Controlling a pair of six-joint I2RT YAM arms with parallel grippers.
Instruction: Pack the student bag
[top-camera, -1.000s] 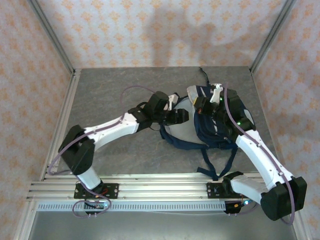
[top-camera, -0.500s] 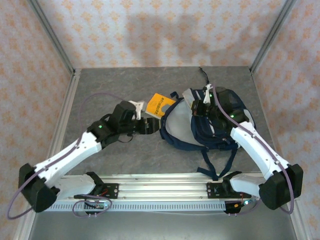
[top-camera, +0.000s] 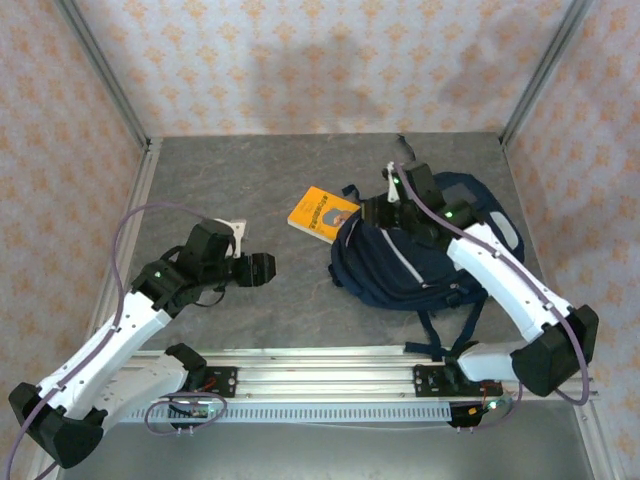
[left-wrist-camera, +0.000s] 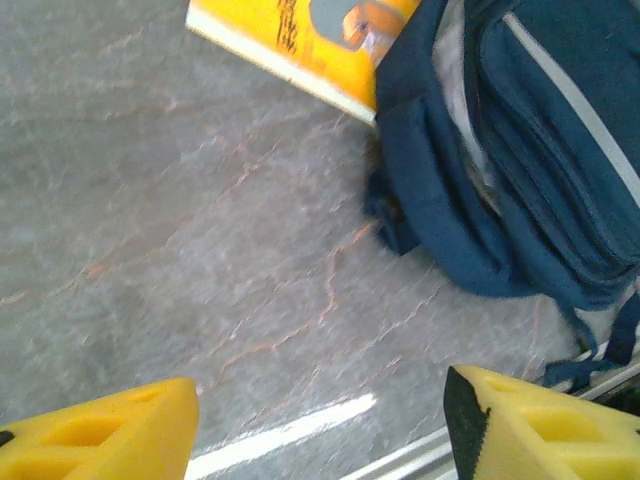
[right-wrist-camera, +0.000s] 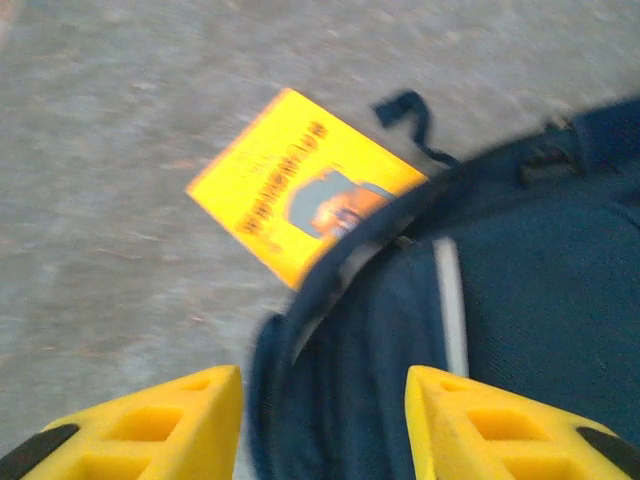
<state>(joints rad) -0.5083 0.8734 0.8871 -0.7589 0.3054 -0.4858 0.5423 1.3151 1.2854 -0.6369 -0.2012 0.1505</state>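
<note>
Now | student bag (top-camera: 420, 262): lying right of centre on desk (top-camera: 250, 170) | yellow book (top-camera: 322, 211): flat, touching bag's far-left rim | left jaws: spread, empty, over bare desk | right jaws: spread, empty, above bag

The left arm lies low and bent at the elbow, its left gripper (top-camera: 257, 270) pointing to the right with jaws set wide apart. The right arm stretches forward, its right gripper (top-camera: 376, 211) tipped downward, jaws parted.
</note>
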